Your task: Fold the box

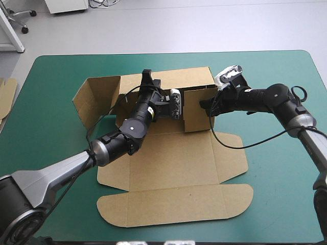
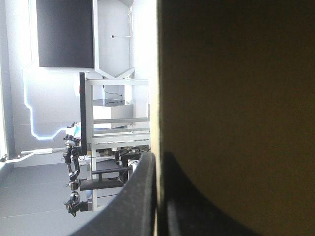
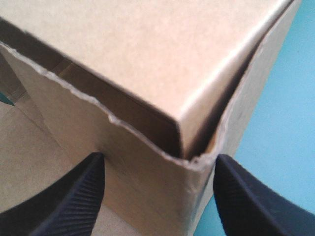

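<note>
One raised wall of the box (image 1: 173,163) clamped in left gripper (image 2: 158,167), right gripper (image 3: 158,169) apart, astride a corner.

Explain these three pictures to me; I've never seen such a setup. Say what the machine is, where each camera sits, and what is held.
It is a robot with two arms, each ending in a gripper of two black fingers. The high view looks down from above and behind it onto a teal-green table. The other two come from wrist cameras, looking along the fingers. On the table lies a brown box of cut board: far walls raised, near flaps flat. The left gripper pinches a raised wall's edge. The right gripper is open, its fingers either side of a raised corner, holding nothing. More board shows at the table's left edge.
</note>
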Robot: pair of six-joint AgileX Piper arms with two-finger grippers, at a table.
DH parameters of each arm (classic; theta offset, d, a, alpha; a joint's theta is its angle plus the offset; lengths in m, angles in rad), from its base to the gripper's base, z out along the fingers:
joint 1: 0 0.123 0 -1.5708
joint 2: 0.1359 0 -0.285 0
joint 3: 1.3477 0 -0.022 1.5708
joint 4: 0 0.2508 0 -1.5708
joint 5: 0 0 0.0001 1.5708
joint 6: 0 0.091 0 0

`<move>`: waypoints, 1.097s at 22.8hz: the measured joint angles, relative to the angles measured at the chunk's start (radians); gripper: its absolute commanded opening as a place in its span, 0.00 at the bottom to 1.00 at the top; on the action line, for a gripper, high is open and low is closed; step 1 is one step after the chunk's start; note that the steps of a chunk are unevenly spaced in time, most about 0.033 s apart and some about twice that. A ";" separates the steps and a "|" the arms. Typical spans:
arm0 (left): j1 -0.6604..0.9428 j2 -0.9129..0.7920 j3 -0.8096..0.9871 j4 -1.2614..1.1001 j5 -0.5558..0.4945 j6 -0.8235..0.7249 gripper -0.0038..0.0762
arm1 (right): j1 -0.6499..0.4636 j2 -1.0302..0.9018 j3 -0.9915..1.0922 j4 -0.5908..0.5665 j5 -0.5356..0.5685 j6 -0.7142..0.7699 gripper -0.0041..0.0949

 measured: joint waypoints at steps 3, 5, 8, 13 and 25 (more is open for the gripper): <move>0.000 0.000 0.000 0.000 0.000 0.000 0.03 | 0.000 0.005 -0.015 0.000 0.000 0.012 0.64; 0.000 0.000 0.000 0.000 0.000 0.000 0.03 | 0.000 0.017 -0.022 0.000 -0.001 0.021 0.64; 0.000 0.000 0.000 0.000 -0.016 0.001 0.03 | 0.000 0.035 -0.023 0.000 -0.009 0.035 0.60; 0.000 0.020 0.000 0.004 -0.035 0.001 0.03 | 0.000 0.063 -0.025 0.000 -0.069 0.056 0.50; -0.001 0.027 -0.039 0.008 -0.078 0.009 0.05 | -0.010 0.074 -0.033 -0.025 -0.102 0.109 0.01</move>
